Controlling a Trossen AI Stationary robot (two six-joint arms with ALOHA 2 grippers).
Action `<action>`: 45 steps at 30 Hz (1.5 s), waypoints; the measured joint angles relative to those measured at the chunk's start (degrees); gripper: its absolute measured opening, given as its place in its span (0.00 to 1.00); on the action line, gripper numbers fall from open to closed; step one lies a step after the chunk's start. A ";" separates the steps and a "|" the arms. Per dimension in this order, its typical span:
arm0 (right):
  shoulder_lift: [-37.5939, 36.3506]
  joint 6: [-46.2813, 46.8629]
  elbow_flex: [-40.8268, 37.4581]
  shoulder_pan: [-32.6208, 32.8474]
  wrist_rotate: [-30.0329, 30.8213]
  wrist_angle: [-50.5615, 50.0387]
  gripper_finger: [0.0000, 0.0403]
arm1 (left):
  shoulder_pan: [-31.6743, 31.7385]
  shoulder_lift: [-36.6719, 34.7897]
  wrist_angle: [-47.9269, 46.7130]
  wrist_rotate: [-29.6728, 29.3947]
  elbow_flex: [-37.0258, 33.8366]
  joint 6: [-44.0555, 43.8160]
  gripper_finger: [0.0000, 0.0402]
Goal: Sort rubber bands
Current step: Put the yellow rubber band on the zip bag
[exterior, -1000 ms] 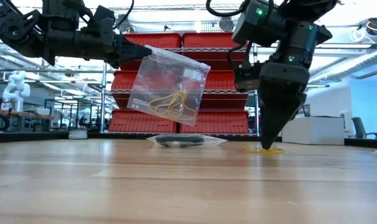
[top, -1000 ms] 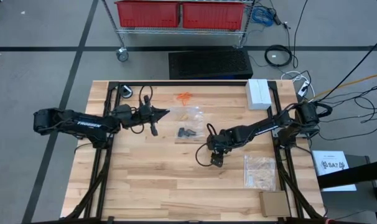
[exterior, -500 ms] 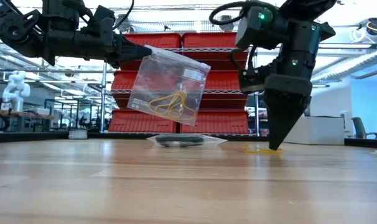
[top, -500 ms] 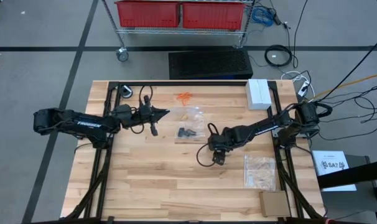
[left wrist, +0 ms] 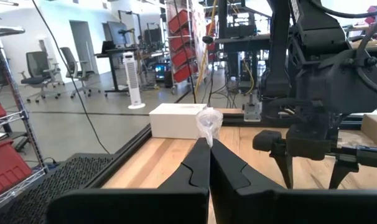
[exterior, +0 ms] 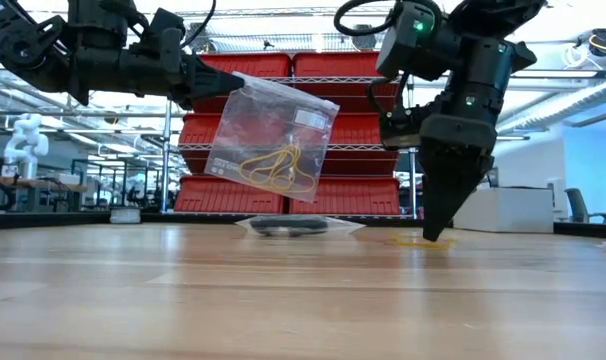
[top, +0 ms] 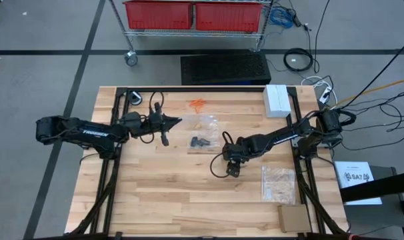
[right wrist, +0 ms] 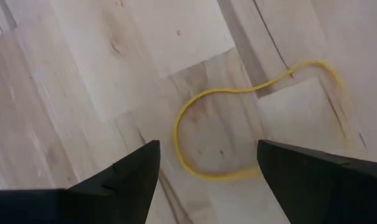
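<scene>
Wood table [top: 155,193] | one yellow band [right wrist: 251,130] | bags: three clear

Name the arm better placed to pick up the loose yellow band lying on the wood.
Right. Its tool hangs open directly over the yellow rubber band, fingers either side. The left tool is shut on the clear bag, held up off the table.

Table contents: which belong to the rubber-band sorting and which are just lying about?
Job:
- yellow rubber band under the open right end effector
- orange bands
- black bands
- clear bag held by the left end effector

Lying about:
- white box
- cardboard box
</scene>
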 joint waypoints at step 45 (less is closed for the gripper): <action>4.56 -36.45 0.15 -10.90 -1.49 -0.02 0.55 | 0.00 0.00 -0.30 0.04 0.00 0.09 0.00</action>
